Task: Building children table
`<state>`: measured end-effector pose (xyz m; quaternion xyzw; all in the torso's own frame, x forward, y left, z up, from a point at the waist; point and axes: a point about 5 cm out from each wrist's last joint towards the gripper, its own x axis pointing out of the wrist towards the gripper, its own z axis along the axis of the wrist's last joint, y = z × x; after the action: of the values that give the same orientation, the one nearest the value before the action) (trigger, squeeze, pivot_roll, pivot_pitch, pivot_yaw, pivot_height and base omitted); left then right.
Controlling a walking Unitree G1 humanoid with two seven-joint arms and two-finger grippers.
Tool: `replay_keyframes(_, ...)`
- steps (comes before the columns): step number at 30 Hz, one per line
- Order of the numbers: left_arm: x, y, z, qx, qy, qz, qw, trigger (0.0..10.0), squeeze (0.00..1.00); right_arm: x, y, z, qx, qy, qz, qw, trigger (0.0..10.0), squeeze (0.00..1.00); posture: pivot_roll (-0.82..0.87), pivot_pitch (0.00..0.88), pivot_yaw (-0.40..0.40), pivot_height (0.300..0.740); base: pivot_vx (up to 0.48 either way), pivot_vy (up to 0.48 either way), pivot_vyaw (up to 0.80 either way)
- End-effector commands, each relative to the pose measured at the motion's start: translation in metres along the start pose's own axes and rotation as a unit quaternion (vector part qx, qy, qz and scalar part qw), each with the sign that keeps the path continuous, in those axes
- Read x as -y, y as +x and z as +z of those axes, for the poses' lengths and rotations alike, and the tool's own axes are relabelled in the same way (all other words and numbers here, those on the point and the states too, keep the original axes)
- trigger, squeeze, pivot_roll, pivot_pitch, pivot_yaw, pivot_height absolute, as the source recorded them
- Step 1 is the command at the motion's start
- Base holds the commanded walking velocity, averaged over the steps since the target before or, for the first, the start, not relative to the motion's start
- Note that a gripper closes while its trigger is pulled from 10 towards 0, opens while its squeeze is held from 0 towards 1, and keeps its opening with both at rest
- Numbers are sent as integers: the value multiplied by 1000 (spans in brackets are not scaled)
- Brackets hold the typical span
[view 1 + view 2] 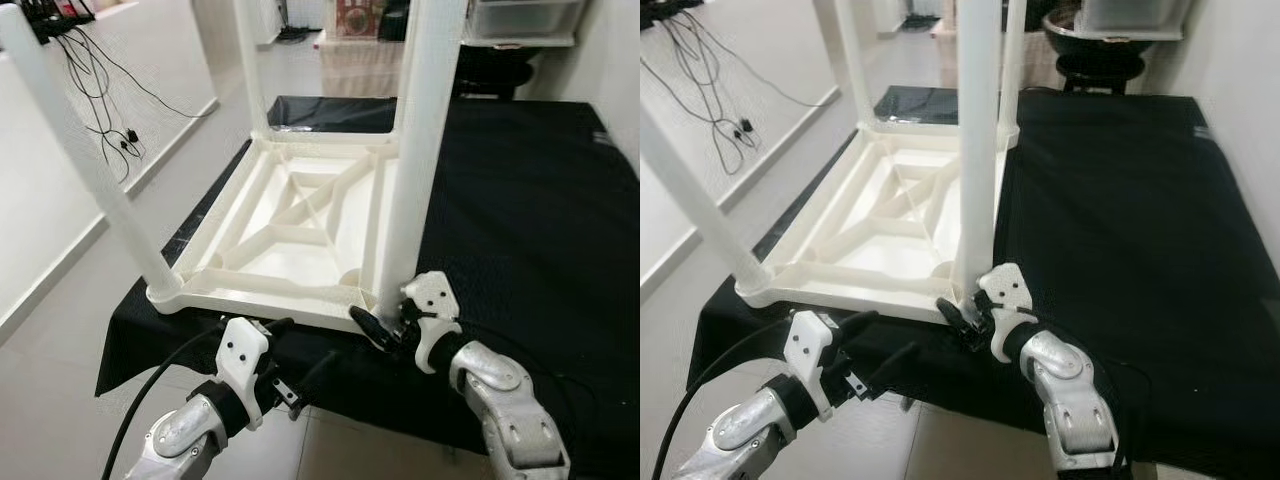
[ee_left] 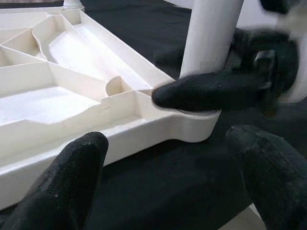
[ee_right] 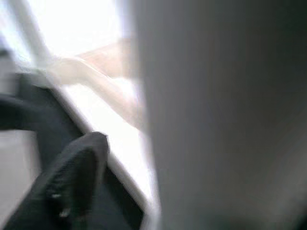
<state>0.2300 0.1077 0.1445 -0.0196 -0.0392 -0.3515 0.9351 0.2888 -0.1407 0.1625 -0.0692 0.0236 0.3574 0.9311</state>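
Observation:
A white plastic children's table (image 1: 232, 262) lies upside down on a black cloth (image 1: 520, 200), its ribbed underside facing up. White legs stand up from its corners, the near right leg (image 1: 420, 150) and the near left leg (image 1: 80, 150) among them. My right gripper (image 1: 385, 325) is at the foot of the near right leg, open around it, one finger (image 2: 211, 91) lying across the corner socket. My left gripper (image 1: 300, 350) hovers open just in front of the table's near edge, its fingertips (image 2: 62, 182) wide apart and holding nothing.
The cloth-covered surface ends just before me, with pale floor (image 1: 60, 340) below and to the left. Black cables (image 1: 100, 90) hang on the white left wall. Furniture and a clear storage box (image 1: 520, 20) stand behind. The cloth's right half is bare.

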Motion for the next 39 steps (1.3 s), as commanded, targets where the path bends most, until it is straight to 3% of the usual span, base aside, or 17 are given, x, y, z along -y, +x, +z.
replay_keyframes(1,-1,0,-3,-4,-5,5,1000,10000,0,10,-3,16,17,-32,99,994,10000,0,33,135,62,740,0,0,0)
replay_keyframes(14,-1,2,-2,0,-6,5,1000,10000,0,43,-12,42,20,-50,223,973,10000,0,42,134,55,740,0,0,0)
replay_keyframes(15,0,2,-2,0,-5,5,1000,10000,0,46,-9,46,25,-49,228,972,8353,0,45,134,55,740,0,0,0)
replay_keyframes(18,0,2,-2,-1,-5,5,1000,10000,0,48,-7,49,29,-48,234,971,8353,0,45,134,55,740,0,0,0)
replay_keyframes(19,0,2,-2,-1,-4,5,1000,10000,0,51,-5,52,36,-45,237,970,0,0,48,134,53,740,0,0,0)
replay_keyframes(31,1,4,-2,1,-6,5,1000,10000,0,59,-7,51,42,-37,247,967,0,0,32,142,45,740,0,0,0)
replay_keyframes(37,1,3,-2,2,-6,6,1000,10000,0,63,-10,47,58,-29,189,980,0,0,20,146,45,740,0,0,0)
replay_keyframes(39,0,3,-2,2,-7,7,1000,10000,0,54,-10,35,41,-24,123,991,0,0,10,147,36,740,0,0,0)
